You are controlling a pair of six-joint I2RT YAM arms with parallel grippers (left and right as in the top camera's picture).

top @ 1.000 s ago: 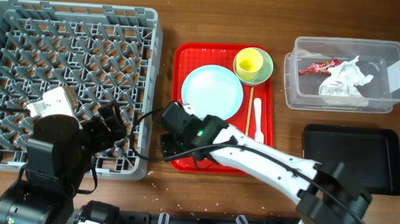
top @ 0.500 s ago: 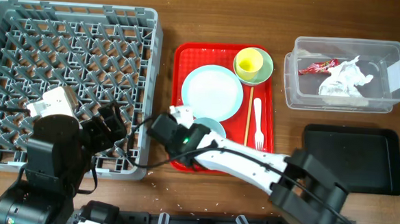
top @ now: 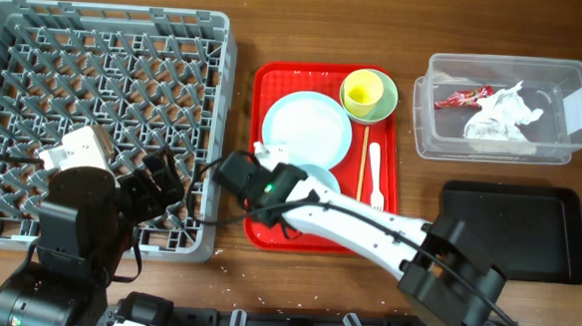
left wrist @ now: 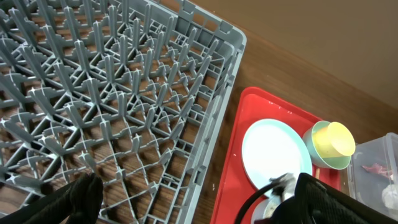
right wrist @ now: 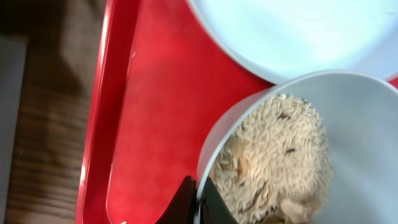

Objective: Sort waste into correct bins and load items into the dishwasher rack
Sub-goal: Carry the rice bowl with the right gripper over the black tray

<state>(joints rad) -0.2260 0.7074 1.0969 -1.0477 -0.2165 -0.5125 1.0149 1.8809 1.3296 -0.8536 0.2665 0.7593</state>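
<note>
1. Views. Only the right wrist camera shows us the whitish-beige rice-like food scraps (right wrist: 280, 162) heaped in the whitish bowl (right wrist: 367, 137). From overhead, the right arm hides most of that bowl. The two bins appear whole in the overhead view alone.
2. Arms. The right arm reaches from the near right corner toward mid-table. We see the right gripper (right wrist: 198, 199) clamped on the bowl's rim. The left gripper (left wrist: 196, 193) hangs with fingers wide apart over the near side of the large square grey plastic dishwasher rack (top: 105, 93), at the left edge.
3. Containers. Mid-table, the red rectangular serving tray (top: 276, 77) carries the bowl, a pale blue round plate (top: 308, 132), a yellow cup (top: 363, 87) inside a light green bowl (top: 384, 106), thin wooden chopsticks (top: 362, 162) and a white plastic fork (top: 374, 177). At the far right corner, the clear rectangular plastic tub (top: 422, 130) holds a red printed snack wrapper (top: 464, 97) and a crumpled white paper napkin (top: 503, 119). The flat black rectangular tray (top: 512, 233) lies toward the near right corner.
</note>
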